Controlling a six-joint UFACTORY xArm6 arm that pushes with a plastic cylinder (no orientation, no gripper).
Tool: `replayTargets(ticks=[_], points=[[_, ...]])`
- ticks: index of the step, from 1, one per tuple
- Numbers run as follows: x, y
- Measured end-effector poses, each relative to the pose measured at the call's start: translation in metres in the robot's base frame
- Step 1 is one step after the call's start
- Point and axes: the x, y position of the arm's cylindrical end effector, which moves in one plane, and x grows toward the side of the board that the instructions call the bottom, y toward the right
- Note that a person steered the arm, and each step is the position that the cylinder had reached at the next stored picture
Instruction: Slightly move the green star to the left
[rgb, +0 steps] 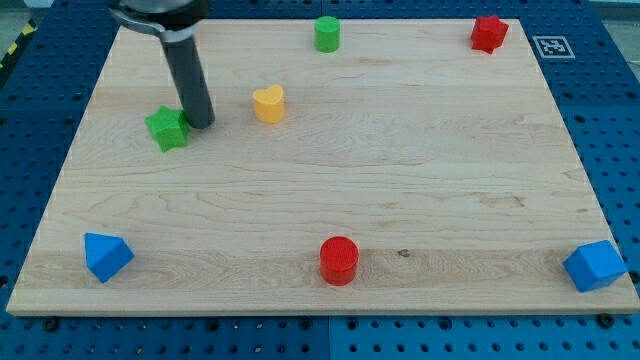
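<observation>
A pale wooden board (400, 180) with fine lengthwise grain lies on a blue perforated metal base (30, 120); a small black-and-white square marker (553, 46) sits on the base off the board's top right corner. Seven small matte blocks of moulded appearance rest on the board. A green star block (167, 128) lies in the upper left area. A yellow heart-shaped block (268, 103) lies to its right, well apart. A green cylinder (327, 33) stands near the top edge, and a red star-like block (489, 33) occupies the top right corner. A red cylinder (339, 260) stands near the middle of the bottom edge. Two blue angular blocks, one at the bottom left (106, 256) and one at the bottom right (595, 265), complete the set; their exact shapes cannot be resolved.

The arm enters from the view's top left as a smooth dark cylindrical rod, leaning slightly from upper left to lower right. There are no jaws to open or close: the rod ends in my tip (201, 124), which rests on the board just beside the green star's right side, touching it or nearly so, between the star and the yellow heart.
</observation>
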Motion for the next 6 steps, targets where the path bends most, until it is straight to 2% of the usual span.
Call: replayTargets(ticks=[1,2,3,5,6], points=[[-0.019,-0.003],[-0.02,-0.037],[-0.02,-0.109],[0.014,-0.127],[0.014,-0.127]])
